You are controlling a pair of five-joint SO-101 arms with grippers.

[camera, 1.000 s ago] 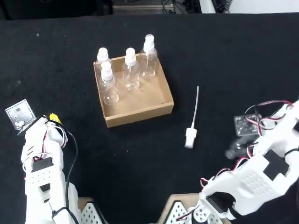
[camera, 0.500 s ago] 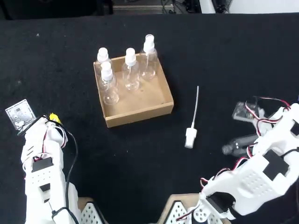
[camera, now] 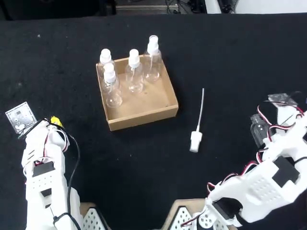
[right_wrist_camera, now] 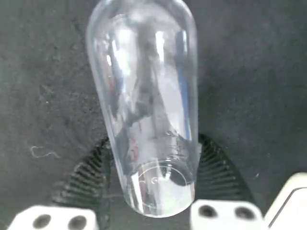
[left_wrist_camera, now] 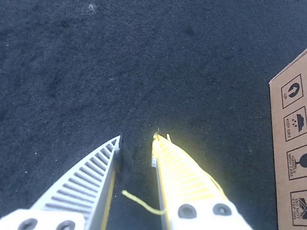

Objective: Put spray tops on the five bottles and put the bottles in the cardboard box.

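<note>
Grippers first: right gripper (right_wrist_camera: 153, 165) clamped around clear plastic bottle (right_wrist_camera: 144, 96); left gripper (left_wrist_camera: 136, 139) narrowly parted, empty, over black table (camera: 230, 57). White long-tubed spray top (camera: 195, 141) lies mid-table. Beyond, brown cardboard box (camera: 144, 118) holds four capped clear bottles (camera: 134, 72).

You can count five bottles in all, made up of four capped bottles (camera: 105, 60) (camera: 111, 81) (camera: 134, 67) (camera: 153, 55) and one uncapped bottle (right_wrist_camera: 148, 105), then five spray tops counting the one loose spray top (camera: 195, 140), plus one cardboard box (camera: 144, 117) and two arms (camera: 43, 177) (camera: 268, 182).
</note>
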